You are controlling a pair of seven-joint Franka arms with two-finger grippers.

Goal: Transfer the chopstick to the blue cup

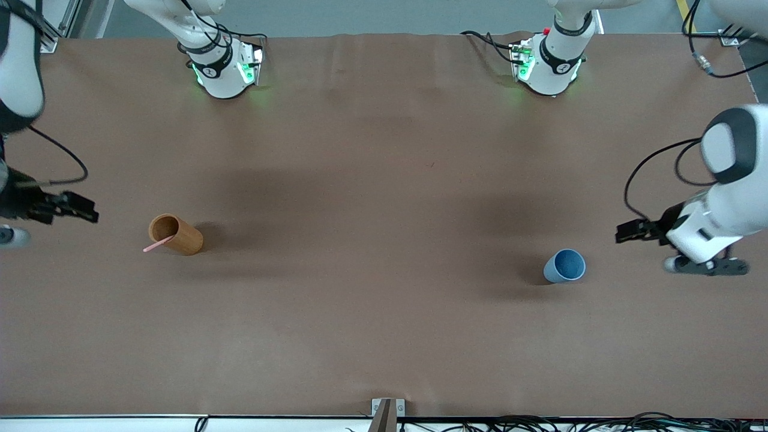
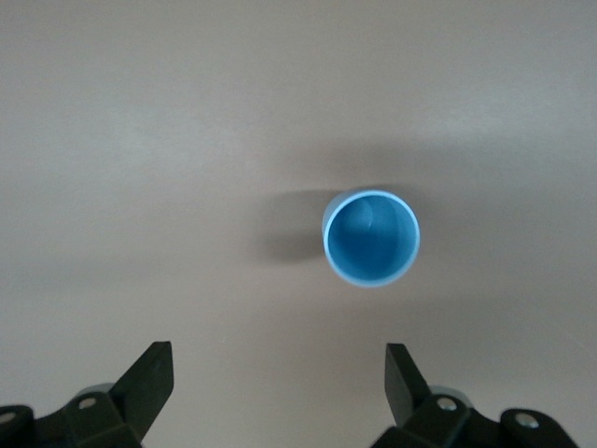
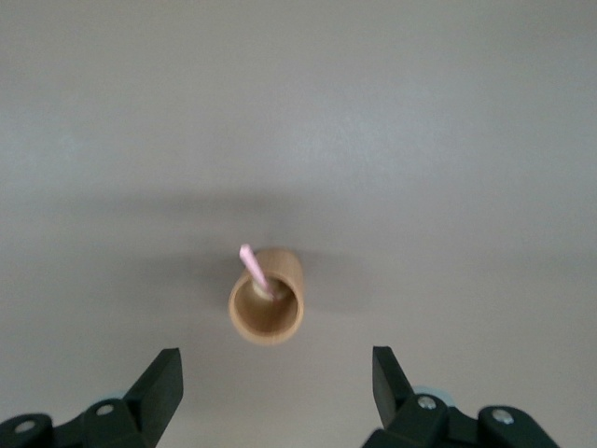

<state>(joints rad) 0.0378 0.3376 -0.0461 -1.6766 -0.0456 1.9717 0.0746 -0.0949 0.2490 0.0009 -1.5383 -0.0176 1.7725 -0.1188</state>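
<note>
In the front view, a brown table (image 1: 384,180) is seen with two cups on it, well apart. The wooden cup (image 1: 175,234) stands toward the right arm's end, and the chopstick (image 1: 158,244) is held inside it, leaning against the rim with its pink end sticking out. The blue cup (image 1: 564,266) stands upright toward the left arm's end, slightly nearer to the camera than the wooden cup. The left gripper (image 1: 708,264) is seen in the air at the table's edge, just past the blue cup. The right gripper (image 1: 9,235) is only partly seen at the view's edge, up in the air at the right arm's end of the table, past the wooden cup.

In the left wrist view, the blue cup (image 2: 371,237) is shown from above with nothing in it. The left gripper (image 2: 278,385) is seen with its fingers (image 2: 149,378) spread wide, gripping nothing and well clear of the cup.

In the right wrist view, the wooden cup (image 3: 266,297) is shown from above, the chopstick (image 3: 254,269) standing tilted in it. The right gripper (image 3: 276,385) is seen with its fingers (image 3: 162,383) wide apart, nothing between them, apart from cup and chopstick.
</note>
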